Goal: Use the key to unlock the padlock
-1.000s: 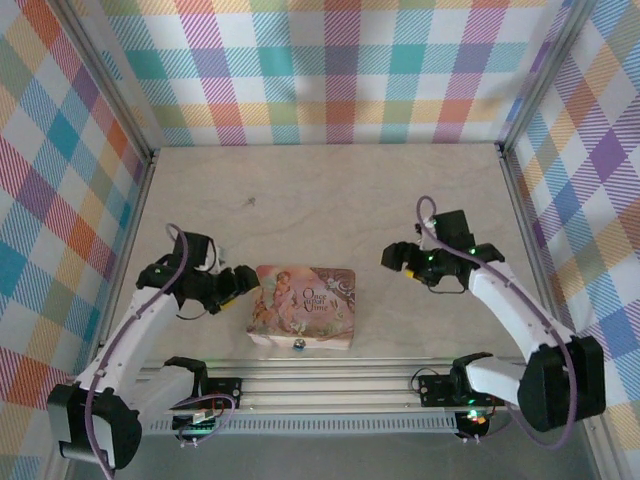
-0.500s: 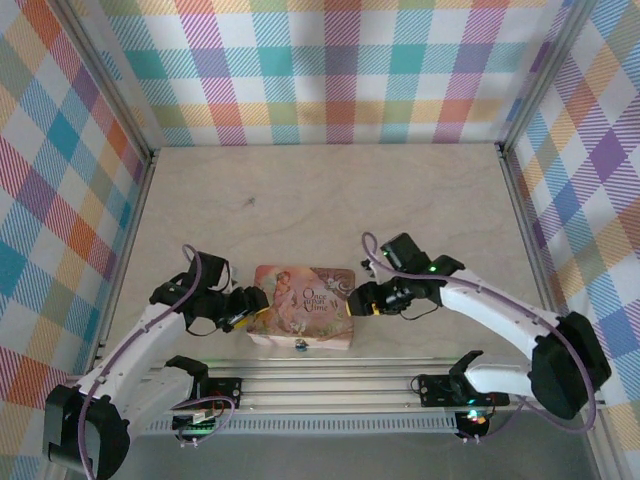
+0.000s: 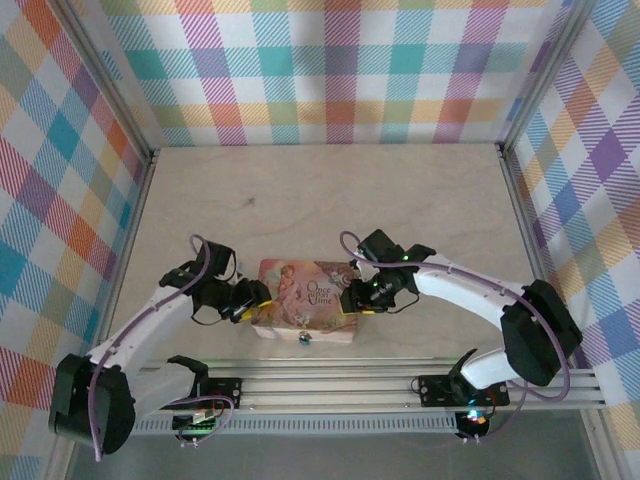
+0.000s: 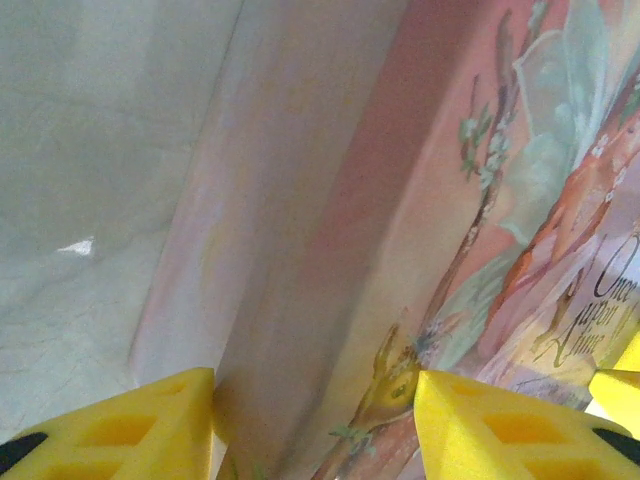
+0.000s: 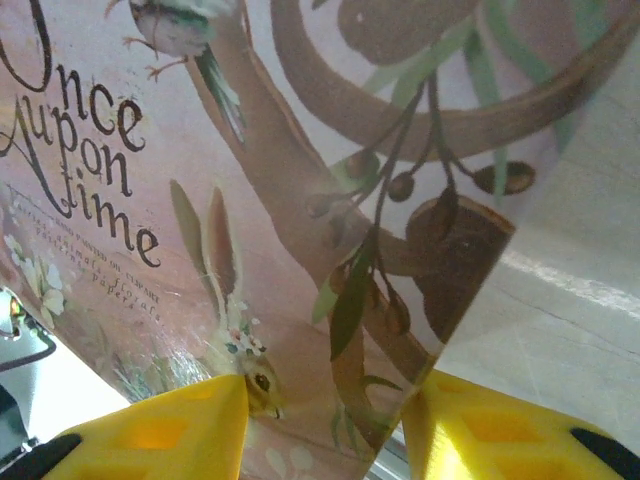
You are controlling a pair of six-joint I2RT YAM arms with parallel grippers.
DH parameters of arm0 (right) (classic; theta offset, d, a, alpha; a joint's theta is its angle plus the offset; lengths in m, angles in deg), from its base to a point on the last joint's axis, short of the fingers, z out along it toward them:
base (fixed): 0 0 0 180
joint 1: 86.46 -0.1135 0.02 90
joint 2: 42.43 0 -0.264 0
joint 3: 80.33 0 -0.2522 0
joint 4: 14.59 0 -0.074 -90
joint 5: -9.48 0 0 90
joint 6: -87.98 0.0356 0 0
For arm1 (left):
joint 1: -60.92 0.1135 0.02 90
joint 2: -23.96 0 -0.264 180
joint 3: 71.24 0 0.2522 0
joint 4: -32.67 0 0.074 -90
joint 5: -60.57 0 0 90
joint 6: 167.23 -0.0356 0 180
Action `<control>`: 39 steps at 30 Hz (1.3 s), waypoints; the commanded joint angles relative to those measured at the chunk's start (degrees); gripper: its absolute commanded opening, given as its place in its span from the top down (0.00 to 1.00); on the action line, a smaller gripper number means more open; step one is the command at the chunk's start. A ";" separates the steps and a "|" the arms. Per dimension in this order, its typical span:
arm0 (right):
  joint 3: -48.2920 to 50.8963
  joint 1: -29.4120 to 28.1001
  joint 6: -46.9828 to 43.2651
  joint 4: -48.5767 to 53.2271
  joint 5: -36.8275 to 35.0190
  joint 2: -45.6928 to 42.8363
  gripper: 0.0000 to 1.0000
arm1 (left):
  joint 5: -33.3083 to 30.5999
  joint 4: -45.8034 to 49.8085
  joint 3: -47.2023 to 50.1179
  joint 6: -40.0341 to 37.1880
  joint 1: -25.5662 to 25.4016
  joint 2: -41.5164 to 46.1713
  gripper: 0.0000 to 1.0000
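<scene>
the pale surface [image 3: 330, 200] lies inside plaid walls [image 3: 340, 70], and a pink picture box [image 3: 305, 308] lies flat on it; every place below is given from that box.

a metal rail [image 3: 330, 385] runs along just on the near side of the box. the left arm [image 3: 140, 335] reaches in towards the box's left side, and the right arm [image 3: 470, 290] bends in towards its right side.

the left claw [image 3: 252, 298] is at the box's left edge. seen from its wrist, the left claw [image 4: 315, 420] is at a middling width: one yellow finger [image 4: 130, 425] is over the surface beside the box's side wall, the other over the lid. i cannot tell whether they press on the box.

the right claw [image 3: 352, 297] is at the box's right edge, near its near right corner. from its wrist, the right claw [image 5: 325, 430] is also middling wide, that corner pointing into the gap between the yellow fingers [image 5: 500, 430]. contact cannot be told here either.

the padlock [image 3: 302, 340], tiny and blue, sits at the middle of the box's near edge, between the two claws and touched by neither.

a dark speck [image 3: 247, 203] lies on the surface well beyond the box's far left corner, too small to make out.
</scene>
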 commanded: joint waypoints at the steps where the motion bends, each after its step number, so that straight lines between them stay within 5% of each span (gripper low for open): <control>1: -1.91 -0.62 4.31 -3.54 -4.63 1.82 0.55 | 3.01 -2.08 -2.08 0.61 -1.64 -3.16 0.49; 12: -8.57 1.95 3.76 -3.54 -8.97 8.29 0.55 | 2.51 -5.06 -11.82 -0.83 -3.58 -16.53 0.51; 32: -39.30 19.71 -7.57 4.60 -1.50 33.99 0.54 | 0.26 3.94 -60.20 -5.48 -10.71 -58.95 0.54; 39: -42.83 20.63 -6.45 6.97 -0.78 35.13 0.47 | -4.56 10.50 -67.40 -9.14 -10.72 -62.16 0.40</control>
